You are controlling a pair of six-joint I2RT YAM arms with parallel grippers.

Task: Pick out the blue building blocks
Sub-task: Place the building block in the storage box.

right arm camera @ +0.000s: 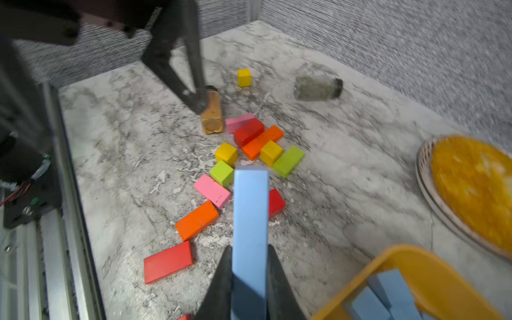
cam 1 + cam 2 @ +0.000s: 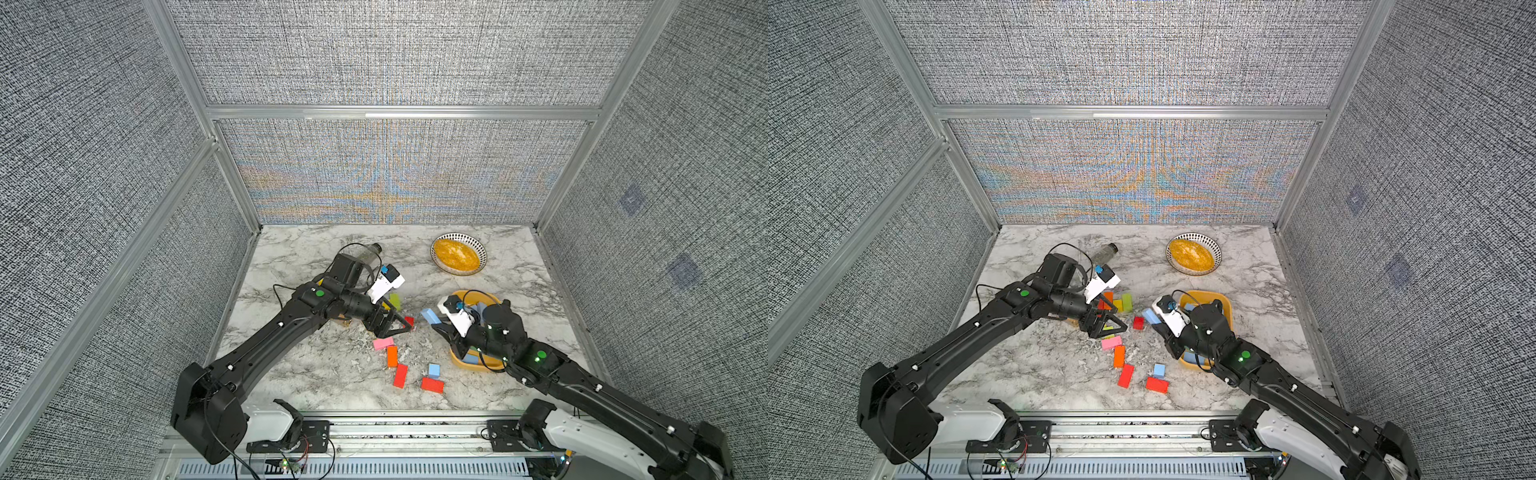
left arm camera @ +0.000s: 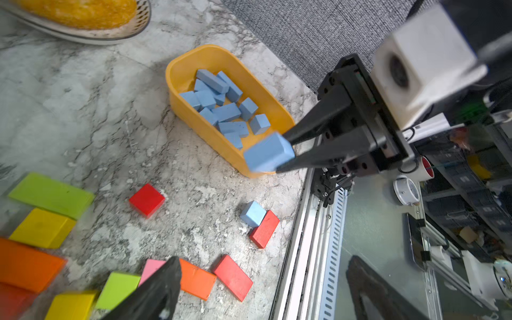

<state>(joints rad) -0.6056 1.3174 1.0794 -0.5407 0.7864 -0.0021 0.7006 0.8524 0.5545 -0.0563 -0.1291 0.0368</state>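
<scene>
The marble tabletop (image 2: 316, 249) carries a patterned bowl (image 2: 457, 236) of yellow-orange filling at the far side. A yellow tub (image 3: 194, 122) stands nearer the front. A clear jar (image 1: 317, 88) and an amber bottle (image 1: 212, 115) lie on their sides. Loose blocks lie mid-table: pink bar (image 2: 383, 343), orange bar (image 2: 392, 356), two red bars (image 2: 401, 375), red cube (image 3: 146, 199), green bar (image 1: 288, 160), and a yellow cube (image 1: 244, 77) set apart.

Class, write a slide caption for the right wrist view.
Right claw shut on a blue bar, yellow tub nearby.
</scene>
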